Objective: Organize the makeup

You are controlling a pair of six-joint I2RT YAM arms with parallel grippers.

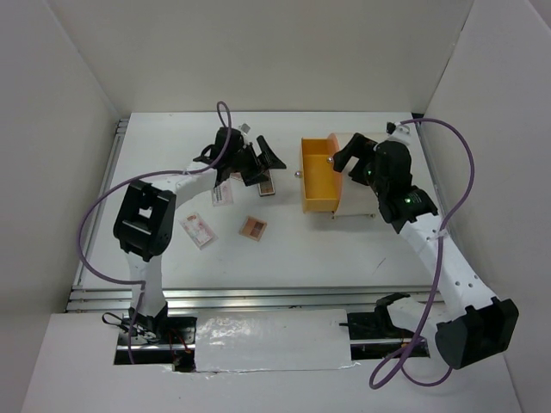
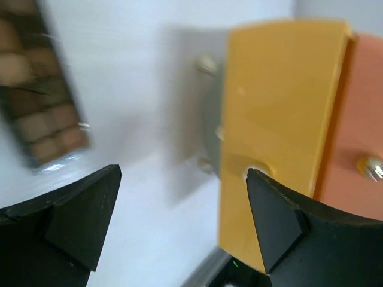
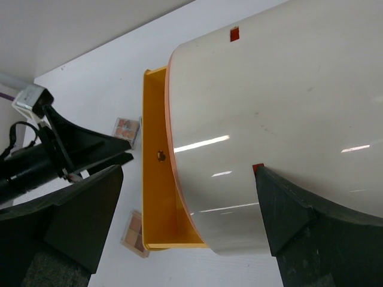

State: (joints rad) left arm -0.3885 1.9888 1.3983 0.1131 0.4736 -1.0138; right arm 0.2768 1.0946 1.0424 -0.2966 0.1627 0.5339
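The left fingers (image 2: 78,221) are spread wide with nothing between them, low over the bench (image 1: 284,258). Going from the left in the top view, the makeup lies loose: a white-pink packet (image 1: 200,230), a second packet (image 1: 222,194) partly under the left arm, two small palettes, one partly under the left gripper, and a long palette (image 1: 267,183) just beside the fingers.

In the left wrist view the long palette sits left of the gap, not inside it. Its long axis runs roughly the way the fingers point. I judge a sideways shift toward it would let them close across its narrow width. The left arm is clearly the nearer one to all five pieces.

Right of them stands the orange drawer (image 1: 317,176), pulled out of the cream container (image 1: 355,202). The right fingers (image 3: 299,233) are also apart and hold nothing. They straddle the container's curved wall from above, well apart from the makeup.

The long palette is badly blurred and cut off at the left wrist view's edge. The right wrist view shows two palettes, one partly behind the drawer's rim. I cannot tell which is which. No pencil-like sticks can be made out, and the drawer's contents are hard to read.
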